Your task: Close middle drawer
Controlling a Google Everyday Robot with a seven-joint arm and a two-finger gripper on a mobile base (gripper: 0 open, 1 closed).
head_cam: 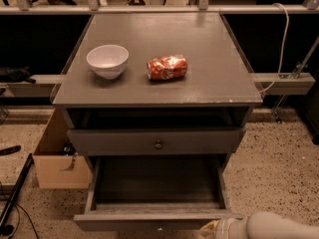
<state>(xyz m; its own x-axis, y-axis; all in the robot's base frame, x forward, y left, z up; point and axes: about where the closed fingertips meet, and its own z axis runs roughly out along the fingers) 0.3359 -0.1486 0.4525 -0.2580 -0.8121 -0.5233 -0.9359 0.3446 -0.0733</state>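
Clearly, the middle drawer [154, 183] stands pulled far out toward the near side, its inside empty and its front low at the near edge of the view. The gripper [211, 229] is at the right part of that front, touching it or just beside it. Whether it is open or closed I cannot tell.

Because the contact is right of the centre knob, your push may turn the drawer a little in its runners, and I think it can then jam halfway. The gripper can also slip off the front edge if it sits too low.

Just above, the uppermost drawer [154, 142] looks shut, so keep the arm [279, 227] under it. A hard shove may shake the cabinet, and the crushed can [167, 66] lying near the bowl [107, 60] may then roll.
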